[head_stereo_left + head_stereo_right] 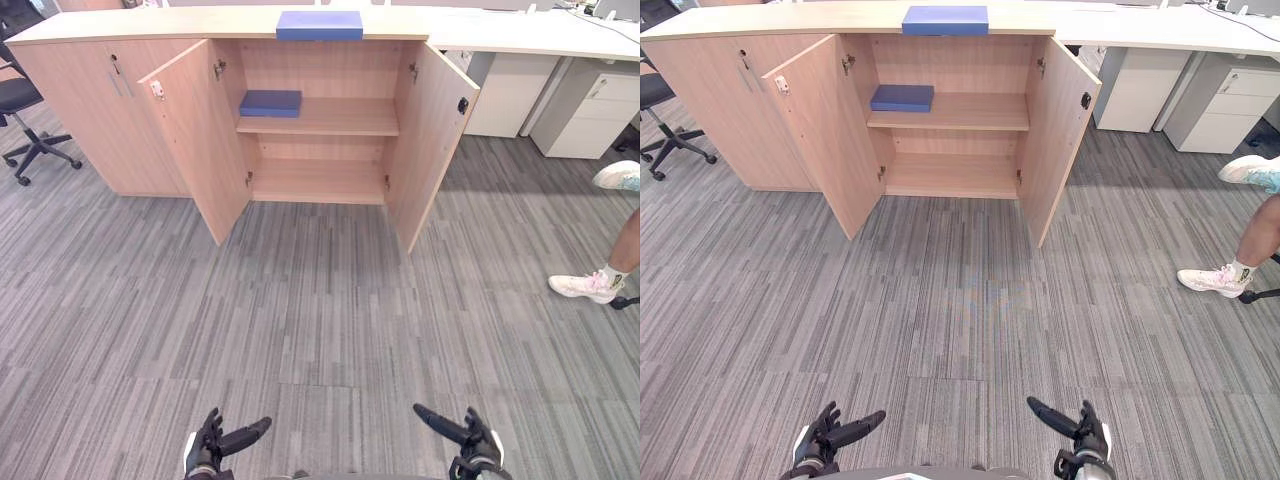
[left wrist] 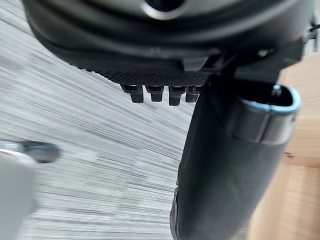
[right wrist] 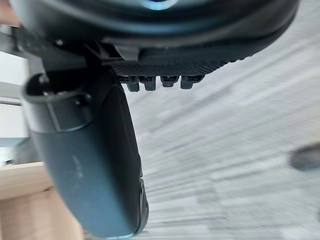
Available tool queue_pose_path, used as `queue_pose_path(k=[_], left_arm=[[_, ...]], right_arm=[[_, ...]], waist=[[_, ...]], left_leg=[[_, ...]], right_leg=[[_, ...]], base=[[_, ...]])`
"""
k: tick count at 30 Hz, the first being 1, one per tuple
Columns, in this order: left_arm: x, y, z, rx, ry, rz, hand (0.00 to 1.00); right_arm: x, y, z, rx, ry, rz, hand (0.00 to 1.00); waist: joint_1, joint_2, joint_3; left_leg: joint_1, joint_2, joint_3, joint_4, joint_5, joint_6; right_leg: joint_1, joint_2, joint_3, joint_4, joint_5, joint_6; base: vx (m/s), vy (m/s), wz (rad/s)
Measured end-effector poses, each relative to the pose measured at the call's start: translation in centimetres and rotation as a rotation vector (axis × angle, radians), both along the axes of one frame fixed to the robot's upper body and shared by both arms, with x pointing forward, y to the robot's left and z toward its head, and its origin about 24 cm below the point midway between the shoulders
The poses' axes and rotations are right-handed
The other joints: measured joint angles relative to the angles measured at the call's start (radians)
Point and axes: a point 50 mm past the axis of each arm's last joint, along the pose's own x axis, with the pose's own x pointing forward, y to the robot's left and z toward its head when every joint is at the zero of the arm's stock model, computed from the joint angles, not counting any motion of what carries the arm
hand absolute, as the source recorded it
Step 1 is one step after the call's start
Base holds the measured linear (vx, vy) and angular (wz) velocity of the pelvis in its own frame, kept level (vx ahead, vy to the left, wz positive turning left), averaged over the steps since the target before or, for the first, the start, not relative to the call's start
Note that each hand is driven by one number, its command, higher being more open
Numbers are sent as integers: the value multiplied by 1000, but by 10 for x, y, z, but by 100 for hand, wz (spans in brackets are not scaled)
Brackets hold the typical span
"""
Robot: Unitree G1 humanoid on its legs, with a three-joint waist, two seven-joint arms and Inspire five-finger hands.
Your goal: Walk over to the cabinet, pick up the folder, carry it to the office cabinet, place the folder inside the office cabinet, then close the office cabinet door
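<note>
left eye view: the cabinet (image 1: 80,100) stands at the far side of the carpet floor (image 1: 320,300), with its left door (image 1: 195,135) and right door (image 1: 432,140) swung wide open. one blue folder (image 1: 319,25) lies flat on the cabinet top, above the open bay. a second blue folder (image 1: 270,102) lies on the left end of the shelf (image 1: 340,118) inside. the left hand (image 1: 207,450) and right hand (image 1: 478,448) hang low at the near edge, well apart from the cabinet, fingers stretched out and relaxed, carrying nothing.

right eye view: the same layout. an office chair (image 1: 652,92) sits at the far left, a white desk (image 1: 1160,25) with drawer units (image 1: 1220,95) at the far right, and a person's leg (image 1: 1255,235) in a white shoe at the right edge, well clear of the open doors.

left wrist view: the hand is released, fingers straight, with bare carpet past them and a strip of wood to one side.

right wrist view: likewise released and empty over the carpet.

progress, as i judge it: the task is at its very start. the robot has not yet reached the cabinet, no folder is grasped, and the pick-up, the carry, the placing on the shelf and the closing of the doors are all left to do.
</note>
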Motion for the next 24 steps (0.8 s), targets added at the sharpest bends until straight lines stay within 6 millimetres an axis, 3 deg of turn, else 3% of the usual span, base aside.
queue_pose_path(k=[9, 15, 18, 20, 22, 23, 24], left_arm=[[20, 5, 17, 24, -125, -10, 100], [26, 5, 22, 28, -158, -16, 100], [33, 5, 26, 27, -188, -14, 100], [36, 4, 28, 20, -204, -5, 100], [41, 2, 32, 21, -233, -7, 100], [43, 3, 34, 24, -241, -6, 100], [45, 4, 36, 32, -249, -2, 100]], right_arm=[[19, -5, 10, -74, -32, 115, 100], [32, -6, 15, -87, -64, 139, 100], [45, -9, 21, -107, -93, 157, 100], [51, -11, 24, -116, -106, 167, 100], [57, -11, 28, -125, -126, 177, 100], [58, -9, 28, -119, -133, 176, 100], [59, -6, 29, -111, -144, 178, 100]], waist=[[-5, 9, 29], [-3, 13, 60], [-1, 28, 73], [-1, 39, 79], [1, 51, 88], [1, 54, 92], [0, 52, 108]], left_leg=[[35, -1, 10, -34, -9, -15], [6, 1, 40, 9, -40, -50], [-61, 9, 55, 96, -91, -36], [-88, 16, 59, 143, -124, -25], [-121, 21, 63, 201, -174, -3], [-119, 20, 63, 213, -193, 13], [-91, 14, 56, 210, -214, 19]], right_leg=[[28, 0, -4, -26, 4, 6], [13, -4, 9, -24, 4, 7], [-18, -4, 17, -18, 0, 12], [-38, -3, 17, 9, -20, 35], [-113, -5, 14, 156, -95, 57], [-174, -10, -3, 292, -134, 85], [-278, -35, -55, 527, -158, 95]], base=[[71, 13, -2], [13, -10, -10], [0, -11, -12], [9, 7, -8], [-3, 26, -5], [40, 47, -1], [76, 46, 2]])
